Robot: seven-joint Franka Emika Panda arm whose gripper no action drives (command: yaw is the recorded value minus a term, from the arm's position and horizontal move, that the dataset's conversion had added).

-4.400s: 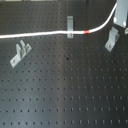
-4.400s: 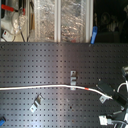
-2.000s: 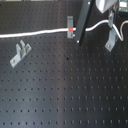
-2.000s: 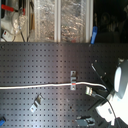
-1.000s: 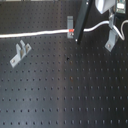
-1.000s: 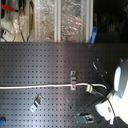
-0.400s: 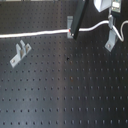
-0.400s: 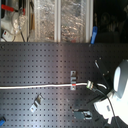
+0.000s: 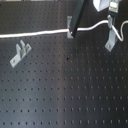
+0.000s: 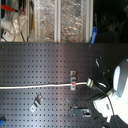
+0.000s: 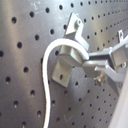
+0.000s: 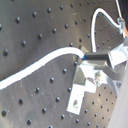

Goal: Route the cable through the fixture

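We find the hand (image 9: 71, 34) closed on the cable (image 9: 35, 35), whose long axis runs toward nine o'clock, directly beside the fixture (image 9: 70, 21).

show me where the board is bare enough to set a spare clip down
In the first exterior view, the broad stretch of perforated board below the cable and the bracket is bare. It is crowded along the first exterior view's top right, where the gripper meets the cable at a fixture, beside another fixture.
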